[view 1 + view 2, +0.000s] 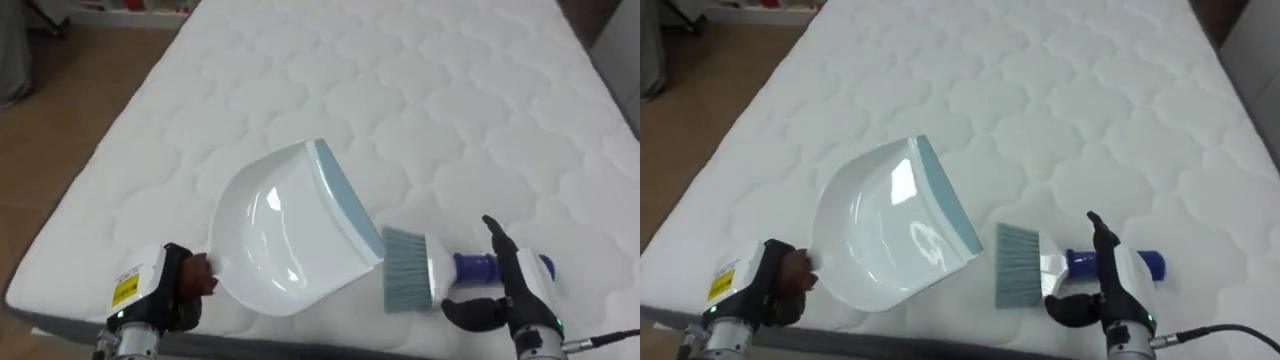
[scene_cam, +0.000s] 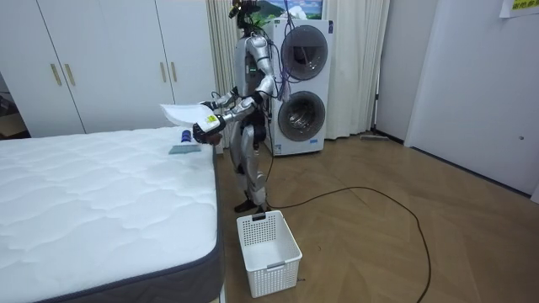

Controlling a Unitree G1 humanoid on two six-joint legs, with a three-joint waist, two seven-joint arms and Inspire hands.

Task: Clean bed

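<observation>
Left hand: fingers wrapped round the handle of the dustpan, which is held tilted over the near part of the bed.
Right hand: open around the handle of the brush, with the bristles just beside the dustpan's lip.
Dirt: none I can make out on the quilted top.
Step in hand: probably a sweep into the pan. Lay the lip flat on the mattress first. Then draw the bristles toward it in light, short strokes so nothing hops over.
Edges: both tools sit close to the near edge, so sweep inward, away from the drop.
Open room: wide bare mattress lies ahead. A basket stands on the floor beside the bed, near the robot, so step with care.
</observation>
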